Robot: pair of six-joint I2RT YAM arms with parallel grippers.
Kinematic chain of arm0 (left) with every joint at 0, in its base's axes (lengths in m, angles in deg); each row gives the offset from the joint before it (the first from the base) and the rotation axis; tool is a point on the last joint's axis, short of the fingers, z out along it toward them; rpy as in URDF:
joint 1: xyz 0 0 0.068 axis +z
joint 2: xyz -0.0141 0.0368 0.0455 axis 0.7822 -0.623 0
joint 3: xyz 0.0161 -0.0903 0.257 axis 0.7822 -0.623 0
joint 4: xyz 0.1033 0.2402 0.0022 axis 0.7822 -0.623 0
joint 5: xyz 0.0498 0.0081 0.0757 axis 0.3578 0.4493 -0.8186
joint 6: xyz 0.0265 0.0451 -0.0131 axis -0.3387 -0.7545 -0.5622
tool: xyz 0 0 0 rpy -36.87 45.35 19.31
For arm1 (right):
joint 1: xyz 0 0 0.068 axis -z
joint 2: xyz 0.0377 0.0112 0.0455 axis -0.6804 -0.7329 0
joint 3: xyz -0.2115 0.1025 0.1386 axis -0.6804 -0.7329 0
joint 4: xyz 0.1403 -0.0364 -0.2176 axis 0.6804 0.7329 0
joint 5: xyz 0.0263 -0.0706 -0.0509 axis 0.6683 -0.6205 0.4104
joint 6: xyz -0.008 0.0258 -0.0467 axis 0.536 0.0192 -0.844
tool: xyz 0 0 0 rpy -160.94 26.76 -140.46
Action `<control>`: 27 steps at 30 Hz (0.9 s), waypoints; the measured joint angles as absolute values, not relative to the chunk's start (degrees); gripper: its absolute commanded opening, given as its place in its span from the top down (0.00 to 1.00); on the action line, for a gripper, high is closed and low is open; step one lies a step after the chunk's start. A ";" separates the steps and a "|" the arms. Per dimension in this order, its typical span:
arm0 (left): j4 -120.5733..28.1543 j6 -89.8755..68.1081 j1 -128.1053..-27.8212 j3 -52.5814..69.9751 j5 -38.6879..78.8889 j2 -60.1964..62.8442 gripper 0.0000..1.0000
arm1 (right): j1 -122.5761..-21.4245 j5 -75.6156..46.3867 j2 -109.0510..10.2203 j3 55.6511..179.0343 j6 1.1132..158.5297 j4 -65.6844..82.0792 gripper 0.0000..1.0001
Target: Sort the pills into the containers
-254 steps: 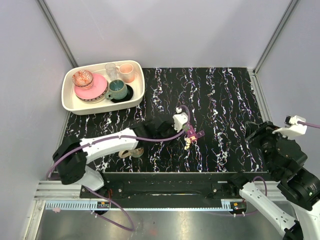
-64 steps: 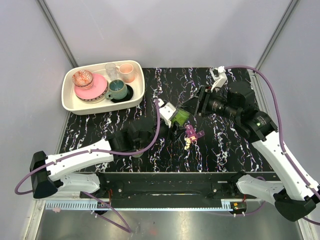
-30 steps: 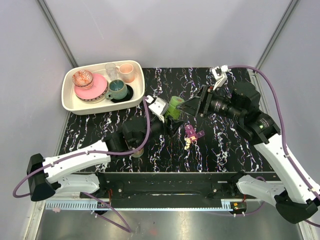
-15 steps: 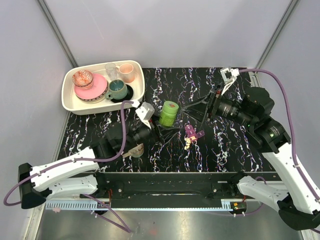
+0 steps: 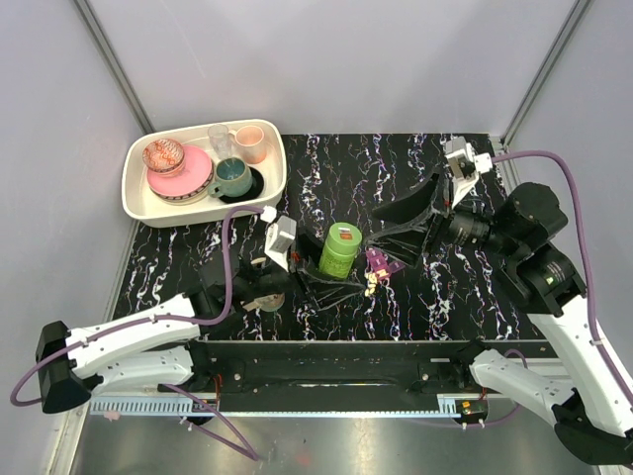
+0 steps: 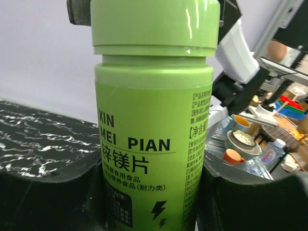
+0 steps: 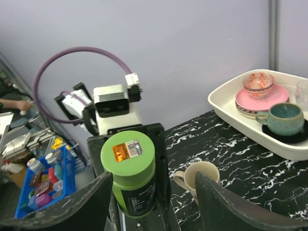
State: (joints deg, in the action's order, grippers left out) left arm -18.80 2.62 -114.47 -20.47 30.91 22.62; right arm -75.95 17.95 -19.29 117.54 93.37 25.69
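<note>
Two changes: left pincer (image 5: 333, 278), pinching the bottle (image 5: 340, 247), retreated; right pincer (image 5: 404, 220), spread, backed away.

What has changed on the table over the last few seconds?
The left gripper brought the green bottle nearer the front edge, now upright in its grip. The right gripper, which had reached in to the cap, drew back rightward, open. The purple pill box, pills, beige mug and dish tray stayed put.

Left arm (image 5: 129, 332) raised, jaws clamped on bottle (image 5: 339, 249); right arm (image 5: 564, 332) raised, jaws spread wide.
</note>
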 measured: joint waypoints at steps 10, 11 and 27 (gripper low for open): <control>-12.44 6.18 -114.47 -20.43 39.19 19.21 1.00 | -75.98 27.85 -19.93 117.28 93.28 21.99 0.25; -11.80 6.60 -114.47 -20.43 39.70 19.08 1.00 | -76.00 28.55 -20.17 117.28 93.34 21.84 0.25; -7.45 9.61 -114.47 -20.27 41.40 15.76 1.00 | -76.00 34.32 -20.34 116.01 93.80 19.13 0.21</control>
